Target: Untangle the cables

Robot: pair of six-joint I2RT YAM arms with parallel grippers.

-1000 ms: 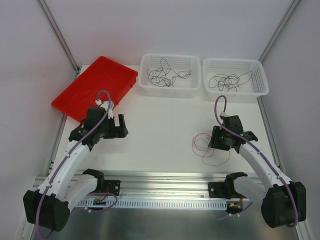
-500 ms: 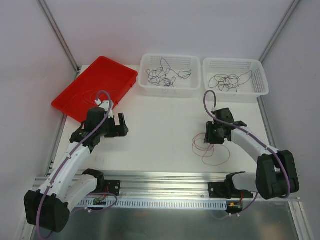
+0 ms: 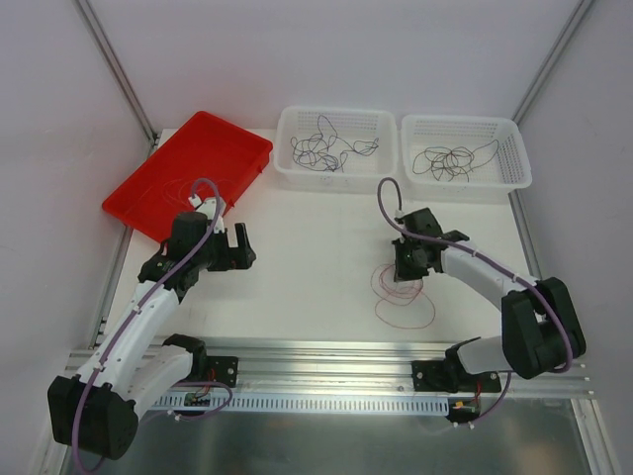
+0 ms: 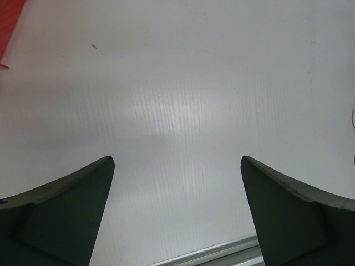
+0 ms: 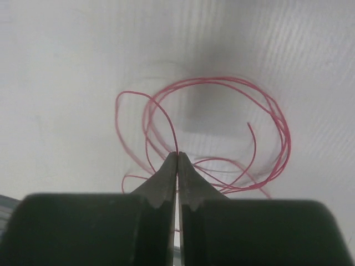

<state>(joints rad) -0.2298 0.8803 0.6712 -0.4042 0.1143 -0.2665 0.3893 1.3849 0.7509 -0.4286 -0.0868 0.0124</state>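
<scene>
My right hand [image 5: 177, 157] is shut on a strand of the red cable [image 5: 222, 83], coiled by the worktop's [image 3: 316, 252] near edge, right of centre. My left hand [image 4: 176, 160] stands wide, empty. I judge the cable limp and featherlight: best held at a free end.

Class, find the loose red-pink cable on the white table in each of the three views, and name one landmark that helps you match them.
Top external: the red-pink cable lies coiled centre-right, at the right gripper.
Left wrist: at most a red sliver at the right edge; uncertain.
Right wrist: its loops fill the centre, one strand pinched.
Landmark: the right gripper's shut tips.
</scene>
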